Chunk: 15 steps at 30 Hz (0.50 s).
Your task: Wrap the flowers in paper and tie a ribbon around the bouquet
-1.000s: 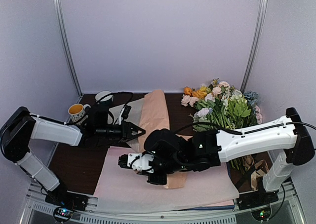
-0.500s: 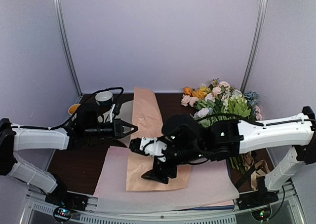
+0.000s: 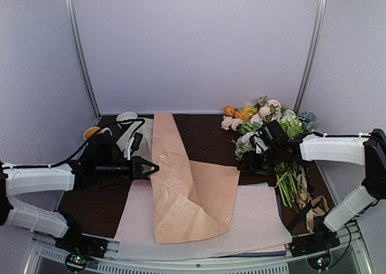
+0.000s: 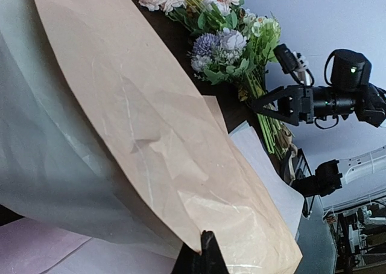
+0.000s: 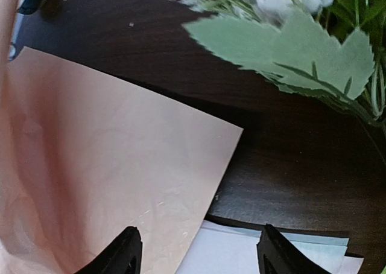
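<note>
The peach-tan paper lies creased over the pink sheets, its long left fold lifted. My left gripper is shut on that left edge; in the left wrist view the closed tips pinch the paper. My right gripper stands open at the flowers' near side, empty. In the right wrist view it hovers over the paper's right corner. The flowers, with lilac-blue and white heads, lie at the back right. Tan ribbon-like loops lie by the stem ends. No wrapped bouquet is in view.
Pale pink sheets cover the near table. The flowers have orange and yellow blooms at their back left. A mug and a white cup stand back left. Grey tent walls and poles enclose the table.
My right gripper opened, let go of the paper and drew back right to the flowers. My left gripper shut on the paper's edge and pulled left, spreading the sheet wider.
</note>
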Motion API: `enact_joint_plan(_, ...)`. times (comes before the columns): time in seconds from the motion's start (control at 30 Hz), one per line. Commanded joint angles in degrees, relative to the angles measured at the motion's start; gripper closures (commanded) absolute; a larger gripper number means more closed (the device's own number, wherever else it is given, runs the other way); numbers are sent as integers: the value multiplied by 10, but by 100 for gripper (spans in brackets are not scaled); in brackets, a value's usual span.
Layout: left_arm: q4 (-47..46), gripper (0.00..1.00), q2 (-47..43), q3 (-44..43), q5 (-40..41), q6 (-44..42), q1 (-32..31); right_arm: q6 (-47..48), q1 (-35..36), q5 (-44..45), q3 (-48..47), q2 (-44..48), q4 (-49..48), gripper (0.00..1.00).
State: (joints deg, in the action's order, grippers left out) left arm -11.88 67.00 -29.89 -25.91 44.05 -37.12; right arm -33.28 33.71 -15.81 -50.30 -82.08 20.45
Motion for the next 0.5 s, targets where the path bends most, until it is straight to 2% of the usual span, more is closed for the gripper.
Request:
enact_joint_plan(0.0, -7, 100, -9, 4, 7, -20, -2, -33, -12, 0, -34, -83, 15, 34)
enact_joint_plan(0.27, 1, 100, -11, 3, 0, -33, -3, -80, -13, -65, -54, -197, -80, 35)
enact_joint_plan(0.47, 17, 100, -10, -4, -1, -48, -2, -120, -10, -139, -48, -211, -189, 48)
